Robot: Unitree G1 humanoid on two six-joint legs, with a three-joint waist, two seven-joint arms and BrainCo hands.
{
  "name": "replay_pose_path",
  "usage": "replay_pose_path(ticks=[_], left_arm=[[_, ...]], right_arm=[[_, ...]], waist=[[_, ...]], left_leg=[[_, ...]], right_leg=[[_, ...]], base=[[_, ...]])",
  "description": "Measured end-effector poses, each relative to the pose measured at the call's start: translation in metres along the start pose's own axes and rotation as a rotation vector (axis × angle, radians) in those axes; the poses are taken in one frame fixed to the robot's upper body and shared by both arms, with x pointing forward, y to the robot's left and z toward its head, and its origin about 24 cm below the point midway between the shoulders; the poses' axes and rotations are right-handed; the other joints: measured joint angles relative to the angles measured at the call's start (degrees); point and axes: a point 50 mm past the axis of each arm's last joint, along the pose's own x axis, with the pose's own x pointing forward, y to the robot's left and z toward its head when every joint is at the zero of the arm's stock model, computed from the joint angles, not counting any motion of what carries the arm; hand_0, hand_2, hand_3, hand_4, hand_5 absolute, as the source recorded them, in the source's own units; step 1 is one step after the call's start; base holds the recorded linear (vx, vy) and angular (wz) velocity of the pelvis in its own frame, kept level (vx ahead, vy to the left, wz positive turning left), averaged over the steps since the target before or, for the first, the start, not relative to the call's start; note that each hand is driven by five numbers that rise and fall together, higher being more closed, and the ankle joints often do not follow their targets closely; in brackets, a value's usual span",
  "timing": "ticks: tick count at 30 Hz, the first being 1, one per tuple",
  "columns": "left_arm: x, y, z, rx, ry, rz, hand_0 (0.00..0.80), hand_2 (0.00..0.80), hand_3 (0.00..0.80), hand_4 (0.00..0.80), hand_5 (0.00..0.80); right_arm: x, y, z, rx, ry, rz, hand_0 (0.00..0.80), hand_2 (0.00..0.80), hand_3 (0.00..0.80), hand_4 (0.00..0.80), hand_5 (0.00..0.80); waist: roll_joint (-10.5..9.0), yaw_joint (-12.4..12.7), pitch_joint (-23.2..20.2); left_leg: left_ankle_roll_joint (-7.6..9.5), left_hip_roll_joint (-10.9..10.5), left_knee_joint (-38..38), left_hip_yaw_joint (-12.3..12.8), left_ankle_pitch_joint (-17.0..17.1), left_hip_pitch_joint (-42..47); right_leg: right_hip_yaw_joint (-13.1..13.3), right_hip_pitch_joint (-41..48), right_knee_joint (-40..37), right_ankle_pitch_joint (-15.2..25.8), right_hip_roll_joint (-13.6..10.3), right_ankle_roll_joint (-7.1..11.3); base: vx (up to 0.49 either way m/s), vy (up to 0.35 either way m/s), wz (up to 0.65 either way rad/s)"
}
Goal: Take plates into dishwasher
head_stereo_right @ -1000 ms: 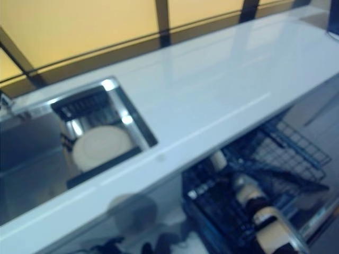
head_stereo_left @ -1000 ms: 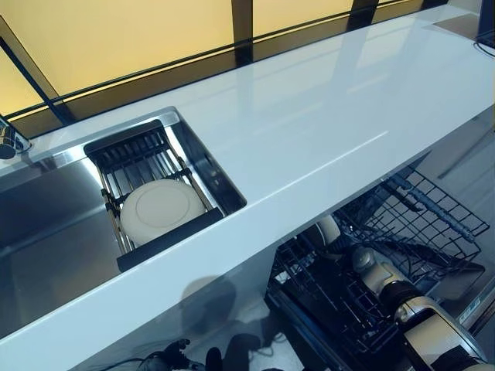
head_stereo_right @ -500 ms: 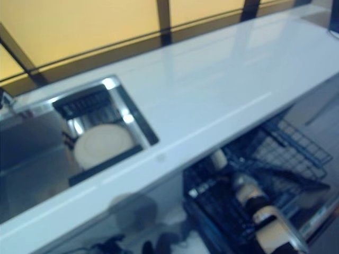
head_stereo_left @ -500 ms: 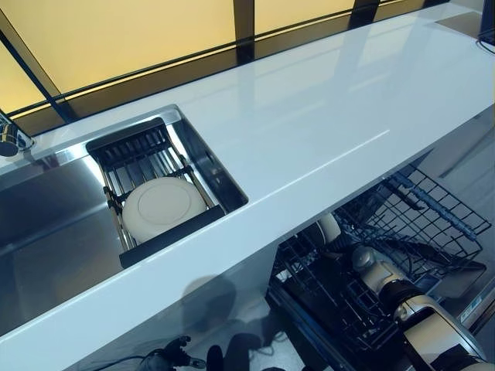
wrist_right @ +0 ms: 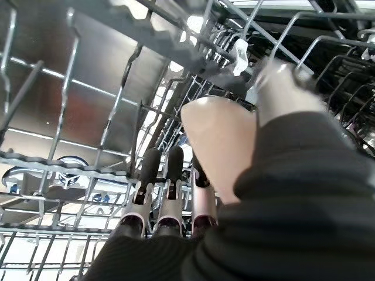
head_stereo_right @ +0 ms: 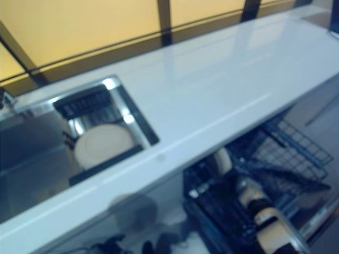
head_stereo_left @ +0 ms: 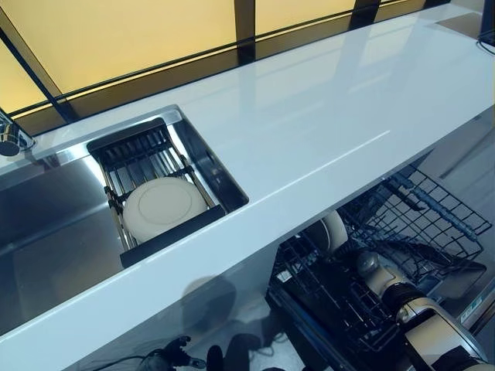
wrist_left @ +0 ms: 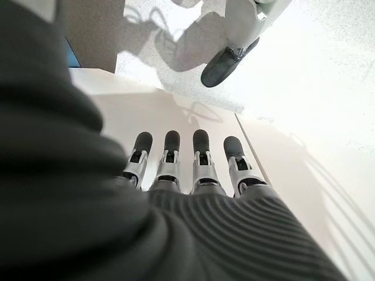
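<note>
Plates – two: one (wrist_right: 220,146) being let go by right hand (wrist_right: 170,216) fingers, one (head_stereo_left: 162,207) in sink (head_stereo_left: 46,224)

Right hand (wrist_right: 170,199) under the counter (head_stereo_left: 309,147) edge, thumb blurred, grasp on the plate (wrist_right: 220,146) unclear, plate half hidden by counter edge, sink (head_stereo_left: 46,224) cut by left picture edge, rack (head_stereo_left: 418,224) partly under counter, left hand (wrist_left: 181,170) at the bottom of head views

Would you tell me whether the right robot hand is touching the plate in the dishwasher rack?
Touching: the right wrist view shows the right robot hand with fingers opening and the plate against the thumb.
</note>
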Motion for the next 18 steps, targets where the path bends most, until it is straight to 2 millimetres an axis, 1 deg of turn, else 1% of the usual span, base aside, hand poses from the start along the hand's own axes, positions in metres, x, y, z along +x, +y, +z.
replay_pose_path(ticks=[18], left_arm=[[0.0, 0.0002, 0.0, 0.0, 0.0, 0.002, 0.0, 0.0, 0.0, 0.0, 0.0]], right_arm=[[-0.0006, 0.0052, -0.0023, -0.02, 0.003, 0.009, 0.0, 0.0, 0.0, 0.0, 0.0]], waist=[[-0.43, 0.13, -0.2]], left_leg=[[0.01, -0.04, 0.0, -0.09, 0.0, 0.05]], right_leg=[[0.08, 0.15, 0.0, 0.01, 0.0, 0.0]], base=[[0.0, 0.0, 0.0]])
